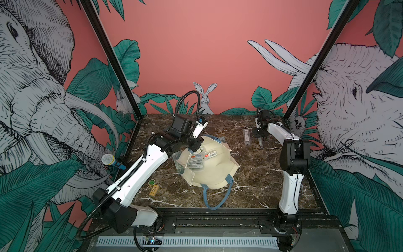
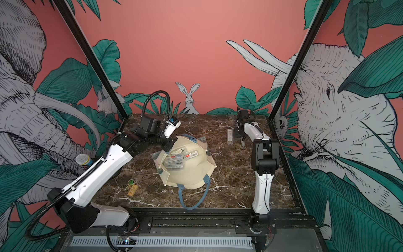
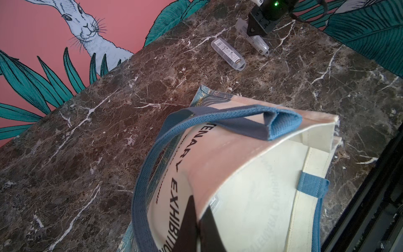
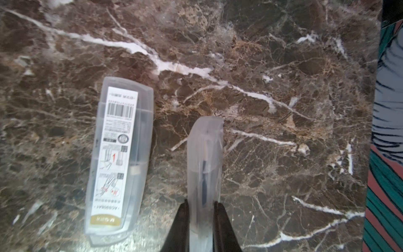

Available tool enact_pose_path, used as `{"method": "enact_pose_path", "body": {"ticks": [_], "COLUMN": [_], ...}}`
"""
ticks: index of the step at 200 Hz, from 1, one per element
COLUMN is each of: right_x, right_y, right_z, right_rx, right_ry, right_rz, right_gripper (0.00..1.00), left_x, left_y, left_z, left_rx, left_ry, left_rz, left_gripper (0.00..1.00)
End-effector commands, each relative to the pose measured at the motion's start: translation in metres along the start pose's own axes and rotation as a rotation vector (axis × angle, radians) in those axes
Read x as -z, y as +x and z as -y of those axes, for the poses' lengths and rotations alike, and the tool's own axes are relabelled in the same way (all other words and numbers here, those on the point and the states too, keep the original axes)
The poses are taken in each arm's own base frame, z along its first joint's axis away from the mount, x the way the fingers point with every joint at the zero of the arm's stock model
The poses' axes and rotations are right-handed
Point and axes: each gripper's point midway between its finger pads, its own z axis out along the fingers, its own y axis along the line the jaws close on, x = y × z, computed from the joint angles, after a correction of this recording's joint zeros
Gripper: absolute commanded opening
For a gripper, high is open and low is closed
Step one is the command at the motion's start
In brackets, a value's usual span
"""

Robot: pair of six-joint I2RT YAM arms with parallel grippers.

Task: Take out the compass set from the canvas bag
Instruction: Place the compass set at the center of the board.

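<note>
While the left gripper point(image 1: 193, 148) is pinched tight on the far rim of the canvas bag point(image 1: 214, 174), holding that edge up so the mouth gapes toward the camera in both top views, the right gripper point(image 4: 201, 210) is closed narrowly on a held compass set point(image 4: 205, 152), a frosted clear case gripped by its end with one black finger point(image 4: 182, 227) on each side. That case is turned on its narrow edge over the marble table point(image 1: 250, 174), near the far right corner; whether its free end touches the surface cannot be told. Just beside it, apart by a strip of bare marble, a second compass set point(image 4: 118, 157) lies flat with its barcode label facing up. It shows in a top view too point(image 2: 230, 136), well clear of the bag.

The bag sits in the middle of the table. Inside its open mouth lie more clear cases point(image 1: 195, 161) stacked loosely, their white and red labels visible. One blue handle point(image 1: 205, 197) loops out over the marble toward the near edge. In the left wrist view the other handle point(image 3: 218, 117) drapes across the lettered side of the bag point(image 3: 250, 196), and the left gripper's dark fingers point(image 3: 190, 209) straddle the cream rim
</note>
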Motion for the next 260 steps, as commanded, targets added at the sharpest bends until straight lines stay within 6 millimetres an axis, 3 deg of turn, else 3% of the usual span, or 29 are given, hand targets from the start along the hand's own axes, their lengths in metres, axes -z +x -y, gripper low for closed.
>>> {"method": "enact_pose_path", "body": {"ticks": [1,56,110,139,163,197,234,260], "right_x": [-0.004,-0.023,-0.035,-0.015,0.009,-0.001,-0.025,-0.034], "right_y": [-0.008,-0.023,-0.031,-0.041,-0.048,-0.031,-0.006,0.001], "right_z": [-0.009,-0.016,-0.019,-0.02,0.003,0.033,0.031,0.028], "right_rx": [-0.04,-0.08,-0.107,-0.111,-0.087,-0.128,-0.092,-0.099], "right_ry": [-0.049,-0.086,-0.099,-0.121,-0.056,-0.089,-0.145,-0.165], "right_rz": [0.0,0.011,0.005,0.037,0.083,0.026,-0.076,-0.095], "right_gripper": [0.14,0.14,0.3,0.35,0.45,0.59,0.77,0.78], "left_x": [0.012,0.008,0.006,0.004,0.003,0.003,0.002,0.003], "left_y": [-0.027,-0.028,-0.027,-0.026,-0.026,-0.026,-0.025,-0.024], "left_z": [-0.004,-0.006,-0.008,-0.008,-0.008,-0.006,-0.005,-0.005], "left_rx": [-0.021,-0.025,-0.026,-0.027,-0.026,-0.026,-0.027,-0.028], "left_ry": [-0.011,-0.017,-0.023,-0.021,-0.018,-0.012,-0.003,-0.002], "left_rz": [0.093,0.084,0.077,0.071,0.069,0.074,0.071,0.07], "left_gripper": [0.0,0.0,0.0,0.0,0.0,0.0,0.0,0.0]}}
